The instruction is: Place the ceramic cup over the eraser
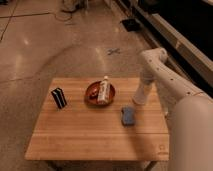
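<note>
- Where the white arm point(156, 64) reached down from the right side of the view, the gripper point(142, 86) sat low over the far right part of the wooden table point(95, 136), its fingers drawn fully together.
- At the arm's lower end stood the ceramic cup point(139, 98), a plain white tapered form resting on the tabletop near the right edge; gripper and cup merged into one pale shape, so it could not be told whether the cup wall was actually pinched between the fingers.
- The eraser point(59, 98), a small black block with a pale stripe, stood upright on the left side of the table, well apart from the cup.
- Between eraser and cup, toward the far edge, lay a reddish-brown bowl point(92, 96) with a white labelled bottle point(104, 90) lying across it.
- A flat blue pad point(128, 115) lay on the wood just in front of the cup, toward the near side, not touching it.
- The robot's large white body point(192, 135) filled the lower right corner, beside the table's right edge.
- On the speckled floor point(45, 55) beyond the table, a small blue cross mark point(114, 51) showed.
</note>
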Available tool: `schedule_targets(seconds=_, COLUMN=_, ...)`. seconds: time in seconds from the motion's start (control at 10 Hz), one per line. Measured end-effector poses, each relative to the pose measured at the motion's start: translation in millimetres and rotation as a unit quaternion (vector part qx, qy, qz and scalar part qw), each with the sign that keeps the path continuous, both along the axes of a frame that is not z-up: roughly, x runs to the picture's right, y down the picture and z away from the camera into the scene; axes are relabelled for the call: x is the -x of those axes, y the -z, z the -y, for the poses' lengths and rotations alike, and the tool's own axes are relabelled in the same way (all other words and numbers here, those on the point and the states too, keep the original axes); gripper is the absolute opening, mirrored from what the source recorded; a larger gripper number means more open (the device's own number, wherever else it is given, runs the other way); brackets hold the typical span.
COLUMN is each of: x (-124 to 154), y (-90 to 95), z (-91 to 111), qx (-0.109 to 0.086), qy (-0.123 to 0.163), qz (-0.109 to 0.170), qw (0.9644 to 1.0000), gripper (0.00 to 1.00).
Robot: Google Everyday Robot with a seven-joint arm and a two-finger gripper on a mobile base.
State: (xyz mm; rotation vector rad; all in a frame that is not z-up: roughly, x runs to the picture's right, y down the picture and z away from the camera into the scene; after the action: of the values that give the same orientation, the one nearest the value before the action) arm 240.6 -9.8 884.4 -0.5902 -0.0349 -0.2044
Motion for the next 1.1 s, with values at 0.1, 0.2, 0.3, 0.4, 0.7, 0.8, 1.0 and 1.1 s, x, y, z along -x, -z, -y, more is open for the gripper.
schedule_targets(seconds=0.1, x=8, y=15.1, z=4, qx=0.001, qy=0.007, qz=0.009, qw=0.9999, gripper=0.00)
schedule_targets(seconds=0.2, x=19, y=29.8, z=7, qx=0.000, qy=0.016, qz=0.021, qw=0.9997, gripper=0.00)
schedule_targets(seconds=0.3, x=35, y=51.5, z=8, qx=0.003, qy=0.034, qz=0.038, qw=0.9987, gripper=0.00)
schedule_targets(seconds=0.4, x=48, y=67.1, z=8, qx=0.004, qy=0.047, qz=0.051, qw=0.9976, gripper=0.00)
schedule_targets(seconds=0.7, x=105, y=126.7, z=1, qx=0.006, qy=0.100, qz=0.104, qw=0.9895, gripper=0.00)
schedule_targets(seconds=0.8, x=124, y=143.6, z=-3, qx=0.006, qy=0.116, qz=0.122, qw=0.9858, gripper=0.00)
schedule_targets(seconds=1.0, x=168, y=175.6, z=-12, qx=0.005, qy=0.143, qz=0.161, qw=0.9765, gripper=0.00)
schedule_targets(seconds=1.1, x=187, y=187.2, z=-15, qx=0.002, qy=0.152, qz=0.178, qw=0.9722, gripper=0.00)
